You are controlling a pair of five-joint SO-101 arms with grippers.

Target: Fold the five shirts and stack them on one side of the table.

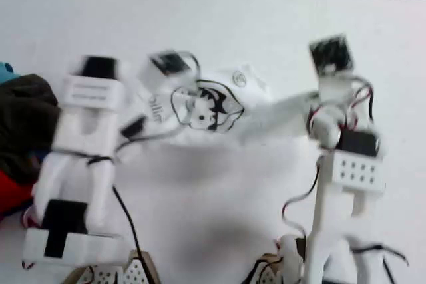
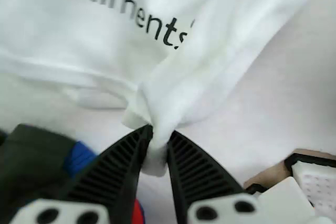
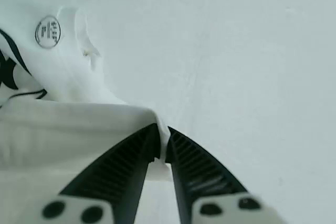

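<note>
At table (image 1: 266, 24) center, white shirt (image 1: 213, 108) w/ black graphic lies bunched btwn the two arms. Left pincer (image 2: 158, 136) clamped on a gathered fold of it; right pincer (image 3: 161, 132) pinches its edge on the right. Dark/red/blue clothes pile (image 1: 23, 131) at left edge.

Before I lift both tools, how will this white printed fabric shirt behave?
Likely floppy: the white printed fabric shirt bunches where the left tool pinches it. Held also by the right tool, its middle would probably sag.
</note>
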